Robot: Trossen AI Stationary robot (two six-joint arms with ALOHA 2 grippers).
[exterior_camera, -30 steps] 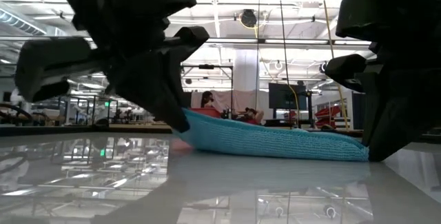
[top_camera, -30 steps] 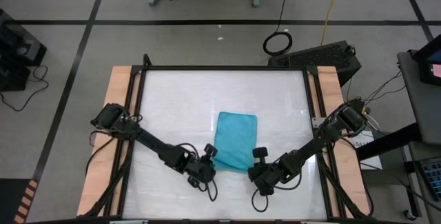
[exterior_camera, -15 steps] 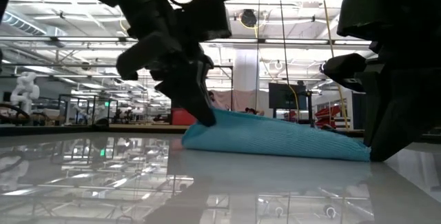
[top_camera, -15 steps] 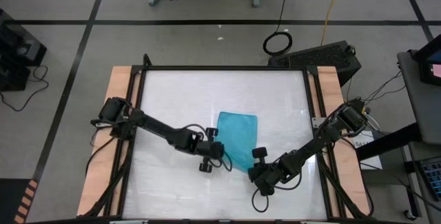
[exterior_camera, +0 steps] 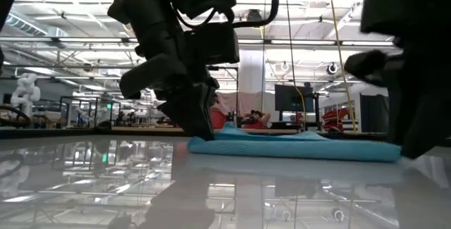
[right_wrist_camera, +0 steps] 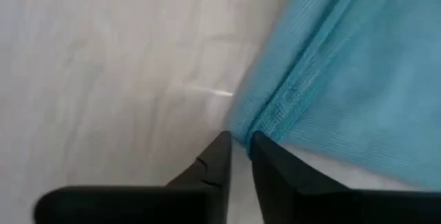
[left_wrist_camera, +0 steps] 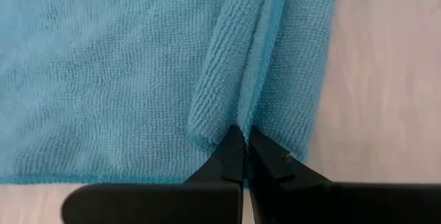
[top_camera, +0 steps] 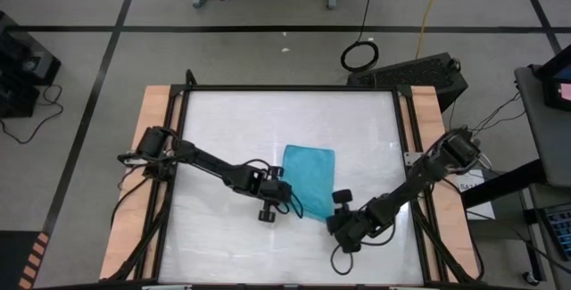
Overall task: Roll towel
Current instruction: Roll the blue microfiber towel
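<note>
One table (top_camera: 223,120), white top, wooden side strips. Two dark arms on it. One towel (top_camera: 308,178), turquoise, lying flat between two grippers, near table middle.

Left gripper (top_camera: 287,197) at towel's near-left corner, fingers (left_wrist_camera: 231,156) closed on raised fold of cloth; pinched ridge runs away from tips.

Right gripper (right_wrist_camera: 238,148) at towel's near-right corner, fingers almost together, cloth edge (right_wrist_camera: 275,114) just at tips; grip on it not clear.

Low view: towel's near side visible almost end to end, right end meets right gripper.

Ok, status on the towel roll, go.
Left gripper shut on towel, pinching a raised fold. Right gripper at towel's near corner, fingers nearly closed. Towel mostly flat. Nothing obstructing.
</note>
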